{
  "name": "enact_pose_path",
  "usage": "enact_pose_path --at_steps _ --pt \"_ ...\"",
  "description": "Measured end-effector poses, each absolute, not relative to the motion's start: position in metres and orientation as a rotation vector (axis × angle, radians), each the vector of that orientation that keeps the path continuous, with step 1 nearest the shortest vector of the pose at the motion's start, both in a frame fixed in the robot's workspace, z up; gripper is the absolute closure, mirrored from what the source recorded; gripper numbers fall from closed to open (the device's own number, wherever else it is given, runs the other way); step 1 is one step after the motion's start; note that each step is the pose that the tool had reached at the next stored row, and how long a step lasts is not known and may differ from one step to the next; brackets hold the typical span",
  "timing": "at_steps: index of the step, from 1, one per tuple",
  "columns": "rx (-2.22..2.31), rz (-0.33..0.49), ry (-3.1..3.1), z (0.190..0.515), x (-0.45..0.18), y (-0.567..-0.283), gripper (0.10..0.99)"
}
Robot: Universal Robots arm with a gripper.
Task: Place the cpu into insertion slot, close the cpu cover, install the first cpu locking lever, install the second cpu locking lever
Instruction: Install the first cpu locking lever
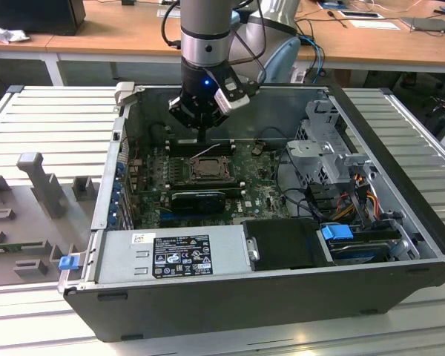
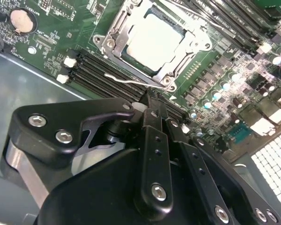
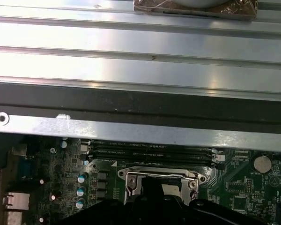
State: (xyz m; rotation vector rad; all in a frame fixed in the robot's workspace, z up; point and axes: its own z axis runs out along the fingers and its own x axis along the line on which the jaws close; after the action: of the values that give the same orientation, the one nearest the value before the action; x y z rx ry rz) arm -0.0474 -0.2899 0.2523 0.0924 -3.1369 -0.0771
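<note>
The cpu (image 2: 152, 40) shows its pale face inside the insertion slot (image 1: 206, 169) on the green board. The silver cpu cover (image 2: 196, 43) lies flat over it, framing the chip through its window. A thin wire locking lever (image 2: 124, 78) runs along the socket edge closest to my gripper (image 2: 150, 101). In the second wrist view the black fingers meet at a narrow tip just short of that lever, with nothing between them. In the exterior view my gripper (image 1: 202, 138) hangs inside the case, above and slightly behind the socket. The first wrist view shows the cover (image 3: 161, 177) past the fingers (image 3: 152, 187).
Black memory slots (image 2: 107, 77) lie between the gripper and the socket. A power supply (image 1: 170, 256) fills the case's front, drive cages (image 1: 330, 159) and cables stand at the exterior view's right. The case's metal wall (image 3: 140, 126) is close behind the gripper.
</note>
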Motion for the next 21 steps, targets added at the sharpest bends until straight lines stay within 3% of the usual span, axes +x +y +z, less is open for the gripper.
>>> enact_pose_path --at_steps 7,21 --pt "0.08 -0.172 -3.136 0.244 -0.043 -0.29 0.98" --pt "0.092 -0.172 -3.135 0.232 -0.034 -0.29 0.98"
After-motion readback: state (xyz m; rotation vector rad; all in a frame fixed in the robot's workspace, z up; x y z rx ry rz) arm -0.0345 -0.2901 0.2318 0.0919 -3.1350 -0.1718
